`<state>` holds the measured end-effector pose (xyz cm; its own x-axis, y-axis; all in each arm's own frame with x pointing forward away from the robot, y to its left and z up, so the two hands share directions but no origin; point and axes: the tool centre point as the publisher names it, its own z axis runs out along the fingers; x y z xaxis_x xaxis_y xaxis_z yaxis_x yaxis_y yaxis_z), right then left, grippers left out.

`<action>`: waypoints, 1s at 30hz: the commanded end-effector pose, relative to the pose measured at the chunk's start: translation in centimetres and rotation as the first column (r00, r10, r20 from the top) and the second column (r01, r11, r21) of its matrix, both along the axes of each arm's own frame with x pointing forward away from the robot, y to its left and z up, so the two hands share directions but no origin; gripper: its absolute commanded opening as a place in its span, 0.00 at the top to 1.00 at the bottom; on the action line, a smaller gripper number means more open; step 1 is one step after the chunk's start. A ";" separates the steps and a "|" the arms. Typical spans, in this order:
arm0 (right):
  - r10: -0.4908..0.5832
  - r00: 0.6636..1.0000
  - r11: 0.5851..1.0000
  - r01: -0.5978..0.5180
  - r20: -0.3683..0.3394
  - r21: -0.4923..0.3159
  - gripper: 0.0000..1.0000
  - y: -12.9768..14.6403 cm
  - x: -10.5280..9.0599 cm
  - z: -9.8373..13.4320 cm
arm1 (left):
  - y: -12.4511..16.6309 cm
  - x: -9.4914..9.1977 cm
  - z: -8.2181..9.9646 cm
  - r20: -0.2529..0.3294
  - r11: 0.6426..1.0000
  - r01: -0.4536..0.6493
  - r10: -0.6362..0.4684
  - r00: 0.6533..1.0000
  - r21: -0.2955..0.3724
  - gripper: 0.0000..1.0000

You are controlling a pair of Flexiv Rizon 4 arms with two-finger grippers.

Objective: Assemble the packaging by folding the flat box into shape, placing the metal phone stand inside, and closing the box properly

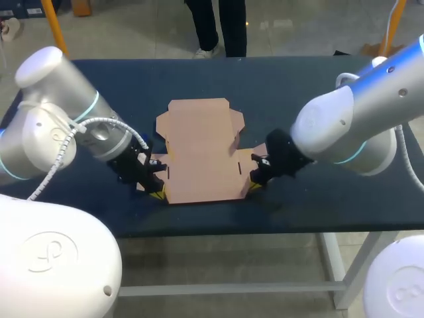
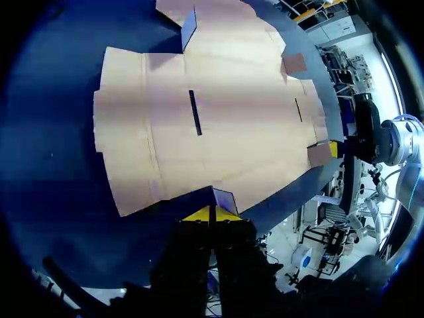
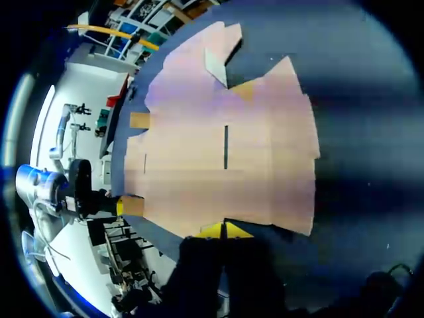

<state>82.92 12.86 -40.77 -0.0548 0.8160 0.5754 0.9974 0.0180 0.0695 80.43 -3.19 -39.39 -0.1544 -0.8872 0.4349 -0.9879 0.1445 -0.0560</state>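
The flat brown cardboard box (image 1: 199, 156) lies unfolded on the dark blue table (image 1: 298, 86), with one small flap (image 1: 236, 140) at its far right standing up a little. My left gripper (image 1: 156, 190) is at the box's near left corner, shut on a small side flap (image 2: 224, 199). At the near right corner my right gripper (image 1: 256, 179) is shut on the opposite side flap (image 2: 320, 154). In the left wrist view my left gripper (image 2: 211, 213) has its yellow tips pressed together at the cardboard's edge. My right gripper (image 3: 224, 230) looks the same in the right wrist view.
The table's front edge (image 1: 218, 228) runs close behind both grippers, just past the box's near side. Both arms come in from above at the sides, their wrists higher than the box's near corners.
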 end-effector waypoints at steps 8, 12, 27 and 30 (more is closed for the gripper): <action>-0.011 1.000 0.996 0.012 0.008 -0.087 1.00 1.0 -0.4 0.2 | -1.4 0.1 0.0 -0.001 0.999 0.024 -0.024 1.000 0.032 1.00; -0.012 1.000 0.996 0.012 0.009 -0.091 1.00 1.2 -0.4 0.2 | -1.8 -0.1 0.1 0.003 0.999 0.029 -0.029 1.000 0.038 1.00; -0.015 1.000 0.994 0.016 0.010 -0.110 1.00 1.5 -0.7 0.3 | -2.3 -0.5 0.1 0.024 0.999 0.023 -0.024 0.999 0.039 1.00; -0.017 1.000 0.993 0.018 0.011 -0.113 1.00 1.5 -0.8 0.3 | -2.3 -0.5 0.1 0.023 0.999 0.025 -0.026 0.999 0.044 1.00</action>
